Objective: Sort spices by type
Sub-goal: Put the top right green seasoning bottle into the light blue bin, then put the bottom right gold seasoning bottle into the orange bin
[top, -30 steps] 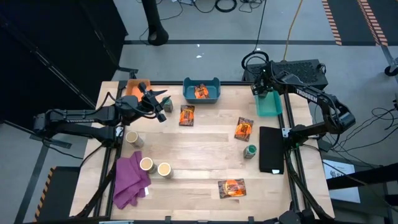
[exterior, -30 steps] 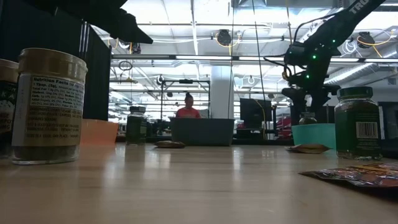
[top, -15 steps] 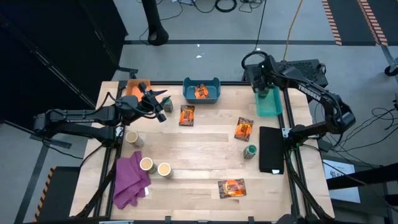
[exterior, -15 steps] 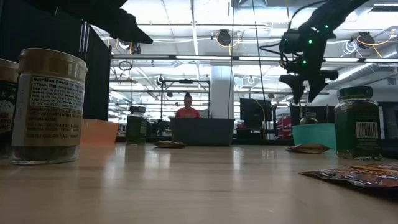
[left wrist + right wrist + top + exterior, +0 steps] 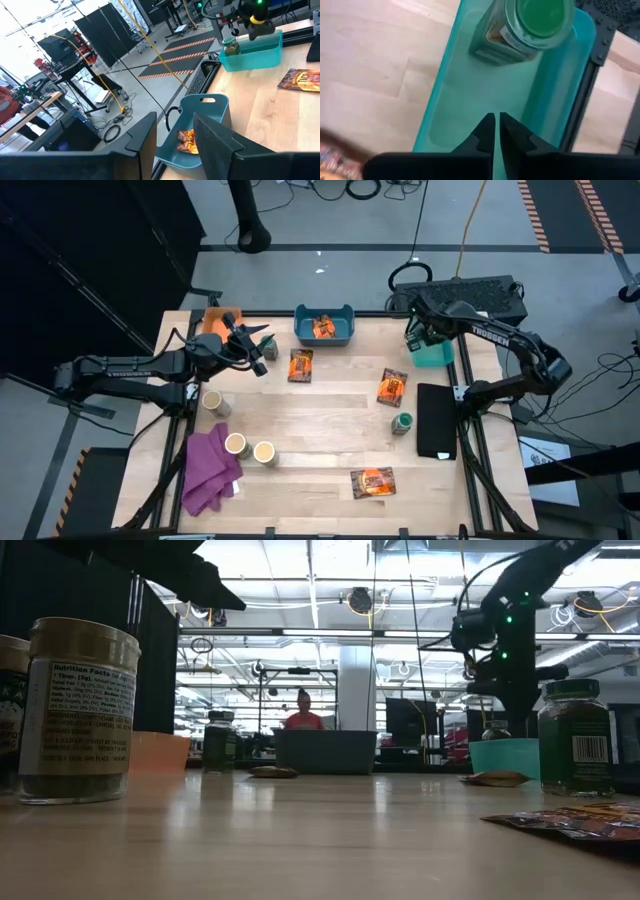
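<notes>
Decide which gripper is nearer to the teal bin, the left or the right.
Right. The right gripper hangs directly over the teal bin at the table's right rear, fingers shut. The left gripper is far across the table, near the orange bin.

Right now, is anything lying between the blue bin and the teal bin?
No. In the high view, only bare wood separates the blue bin from the teal bin; the nearest packet lies lower, out of line.
</notes>
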`<state>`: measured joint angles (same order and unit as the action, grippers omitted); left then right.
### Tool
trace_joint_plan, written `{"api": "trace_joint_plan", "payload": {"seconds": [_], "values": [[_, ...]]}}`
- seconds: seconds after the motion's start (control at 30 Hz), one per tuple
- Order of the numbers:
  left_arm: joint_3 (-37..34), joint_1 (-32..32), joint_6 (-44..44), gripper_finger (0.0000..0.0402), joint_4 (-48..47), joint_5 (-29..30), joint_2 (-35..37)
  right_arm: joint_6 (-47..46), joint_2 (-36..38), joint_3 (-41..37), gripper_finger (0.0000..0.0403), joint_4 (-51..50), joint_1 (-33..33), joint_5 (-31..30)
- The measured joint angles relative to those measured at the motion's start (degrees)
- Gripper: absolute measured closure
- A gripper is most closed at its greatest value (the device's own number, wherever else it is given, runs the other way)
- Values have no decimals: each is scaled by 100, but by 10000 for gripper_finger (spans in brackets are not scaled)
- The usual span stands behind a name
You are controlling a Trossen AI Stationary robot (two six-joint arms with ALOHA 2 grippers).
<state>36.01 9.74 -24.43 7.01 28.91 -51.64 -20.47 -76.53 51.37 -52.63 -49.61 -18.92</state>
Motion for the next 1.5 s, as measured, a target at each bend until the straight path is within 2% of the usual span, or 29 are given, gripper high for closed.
{"api": "trace_joint_plan", "payload": {"seconds": [0.07,0.3,0.7,1.17,1.5], "values": [[0,1,0,268,0,0,0,13,0,-112,400,301,-27,-200],[0,2,0,268,0,0,0,195,0,-269,402,972,-140,-326],[0,1,0,268,0,0,0,231,0,-294,403,1270,-148,-426],[0,1,0,268,-2,0,0,234,0,-294,403,1316,-145,-513],[0,2,-2,268,-1,0,0,-199,40,-294,403,694,210,-503]]}}
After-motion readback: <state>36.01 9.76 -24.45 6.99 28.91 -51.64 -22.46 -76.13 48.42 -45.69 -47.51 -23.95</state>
